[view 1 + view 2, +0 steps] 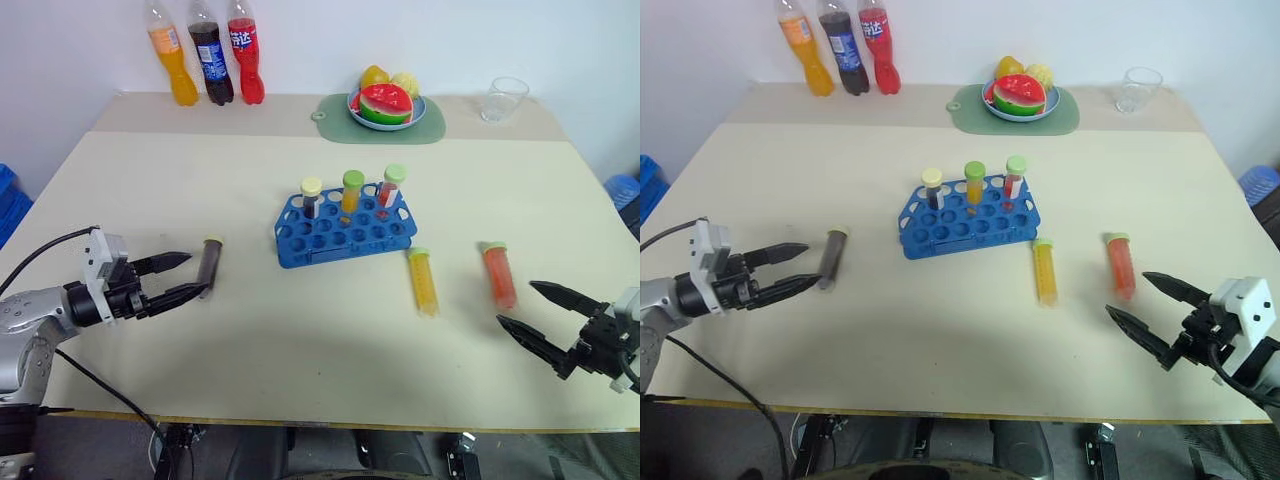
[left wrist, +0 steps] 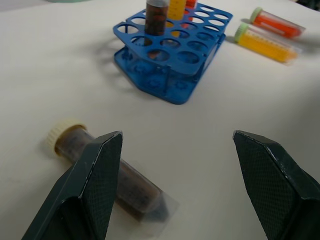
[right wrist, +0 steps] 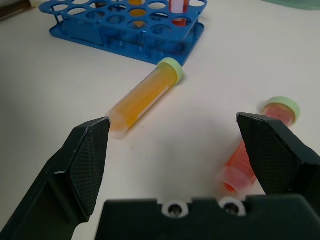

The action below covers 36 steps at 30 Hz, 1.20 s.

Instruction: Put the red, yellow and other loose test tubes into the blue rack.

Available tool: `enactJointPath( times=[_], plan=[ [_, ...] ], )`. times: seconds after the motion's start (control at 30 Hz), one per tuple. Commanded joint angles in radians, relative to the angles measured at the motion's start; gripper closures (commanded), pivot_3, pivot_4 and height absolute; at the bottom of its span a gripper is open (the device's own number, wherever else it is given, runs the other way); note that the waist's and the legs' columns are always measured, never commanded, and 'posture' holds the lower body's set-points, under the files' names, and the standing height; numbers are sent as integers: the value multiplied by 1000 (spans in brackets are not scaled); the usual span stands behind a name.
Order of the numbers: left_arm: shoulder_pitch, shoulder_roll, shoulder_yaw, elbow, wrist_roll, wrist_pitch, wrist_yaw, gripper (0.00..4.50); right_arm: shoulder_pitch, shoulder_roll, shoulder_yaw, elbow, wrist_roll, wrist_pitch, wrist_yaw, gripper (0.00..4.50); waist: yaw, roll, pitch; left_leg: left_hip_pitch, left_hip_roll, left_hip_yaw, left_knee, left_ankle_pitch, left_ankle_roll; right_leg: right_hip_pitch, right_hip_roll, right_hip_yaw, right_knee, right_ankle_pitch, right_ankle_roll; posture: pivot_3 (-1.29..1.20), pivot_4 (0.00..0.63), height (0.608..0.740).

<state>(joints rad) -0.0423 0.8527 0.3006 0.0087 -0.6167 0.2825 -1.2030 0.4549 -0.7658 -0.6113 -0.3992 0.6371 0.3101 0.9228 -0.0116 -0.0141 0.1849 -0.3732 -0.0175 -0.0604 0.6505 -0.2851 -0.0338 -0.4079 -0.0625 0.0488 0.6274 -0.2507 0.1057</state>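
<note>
Blue rack (image 1: 345, 228) sits mid-table (image 1: 300, 340), three capped tubes standing in its far row. Three loose tubes lie flat around it: brown tube (image 1: 209, 265) well to the rack's left; yellow tube (image 1: 424, 282) just off its near right corner; red tube (image 1: 498, 274) farther right, past the yellow one. Left gripper (image 1: 180, 279) fingers spread wide, empty, tips near the brown tube. Right gripper (image 1: 535, 315) fingers spread wide, empty, tips just short of the red tube.
</note>
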Motion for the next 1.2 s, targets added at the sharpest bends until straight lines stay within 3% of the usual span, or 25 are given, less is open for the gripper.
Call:
enactJointPath(
  times=[0.03, 0.53, 0.77, 1.0, 1.2],
  plan=[
    [-3, 17, 21, -35, 2, -3, -15, 889, -1, 2, -36, -38, 15, 4, 0, 0, 0, 0, 0, 0, 0, 0, 0, 0, 0, 0, 0, 0, 0, 0, 0, 0, 150, 740],
    [-34, -7, 18, -75, -52, 24, -71, 889, -128, 27, 1, -33, 11, 47, -95, 0, -2, 0, 0, 0, 0, 0, 0, 0, 0, 0, 0, 0, 0, 0, 0, 0, 150, 740],
    [-72, -25, -25, -93, -22, -4, -81, 889, -263, -51, 41, -42, 8, 203, -186, 0, -2, 0, 0, 0, 0, 0, 0, 0, 0, 0, 0, 0, 0, 0, 0, 0, 150, 740],
    [-109, -51, -80, -95, 3, -20, -92, 889, -497, -237, 187, 6, -23, 608, -370, 0, -3, 0, 0, 0, -1, 0, 0, 0, 0, -1, -1, 0, 1, 0, 0, 0, 150, 740],
    [-113, -65, -110, -106, 12, -24, -90, 889, -870, -218, 279, 226, 58, 1047, -452, 0, -4, 0, 1, -1, -1, 0, 0, 0, 0, -3, -1, 1, 1, 0, 0, 0, 150, 740]
  ],
)
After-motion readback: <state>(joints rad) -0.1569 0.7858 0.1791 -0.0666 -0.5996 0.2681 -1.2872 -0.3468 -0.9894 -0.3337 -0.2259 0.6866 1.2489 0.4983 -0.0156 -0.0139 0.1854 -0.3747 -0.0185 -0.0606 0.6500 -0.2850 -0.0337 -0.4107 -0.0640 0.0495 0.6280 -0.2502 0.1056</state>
